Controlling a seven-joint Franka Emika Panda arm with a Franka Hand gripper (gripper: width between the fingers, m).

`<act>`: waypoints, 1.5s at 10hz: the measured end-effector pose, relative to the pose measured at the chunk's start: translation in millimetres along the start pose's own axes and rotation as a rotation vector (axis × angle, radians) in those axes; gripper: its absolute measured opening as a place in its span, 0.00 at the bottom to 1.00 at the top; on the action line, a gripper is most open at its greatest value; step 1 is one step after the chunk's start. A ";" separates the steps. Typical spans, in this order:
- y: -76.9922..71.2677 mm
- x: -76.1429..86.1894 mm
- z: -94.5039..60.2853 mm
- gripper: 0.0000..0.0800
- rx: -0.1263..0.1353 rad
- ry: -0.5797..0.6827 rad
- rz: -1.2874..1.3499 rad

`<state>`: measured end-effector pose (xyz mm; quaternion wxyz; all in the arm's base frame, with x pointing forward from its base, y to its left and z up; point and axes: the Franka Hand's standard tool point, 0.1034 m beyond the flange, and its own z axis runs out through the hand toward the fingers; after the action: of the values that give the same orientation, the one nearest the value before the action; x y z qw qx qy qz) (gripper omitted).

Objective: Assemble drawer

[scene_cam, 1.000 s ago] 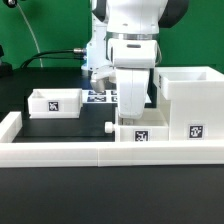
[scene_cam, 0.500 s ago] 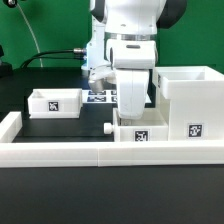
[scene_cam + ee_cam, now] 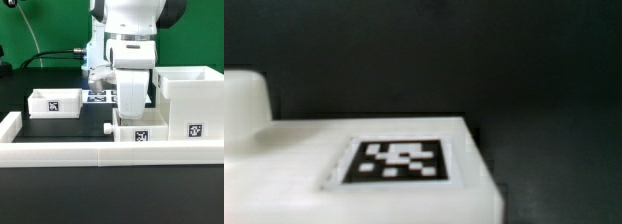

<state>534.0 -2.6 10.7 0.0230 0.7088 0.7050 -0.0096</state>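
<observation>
The tall white drawer shell (image 3: 188, 98) stands at the exterior view's right, with a tag on its front. One small tray (image 3: 55, 102) sits on the black mat at the left. The second tray (image 3: 140, 133) lies by the front wall next to the shell, its white knob (image 3: 108, 127) pointing left. My gripper (image 3: 132, 108) hangs straight down right over this tray, and its fingertips are hidden. In the wrist view the tray's white knob side and tag (image 3: 402, 161) fill the near field. No finger shows there.
The low white wall (image 3: 70, 150) edges the mat at the front and left. The marker board (image 3: 100, 97) lies behind the gripper. A black cable runs across the back.
</observation>
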 end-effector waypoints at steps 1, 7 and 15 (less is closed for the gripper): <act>0.0 0.3 0.0 0.06 -0.001 0.000 -0.001; -0.2 -4.0 0.3 0.06 -0.001 0.001 0.018; -1.0 3.1 -0.1 0.06 0.015 -0.002 0.069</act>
<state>533.0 0.4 10.6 0.0190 0.7328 0.6800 -0.0148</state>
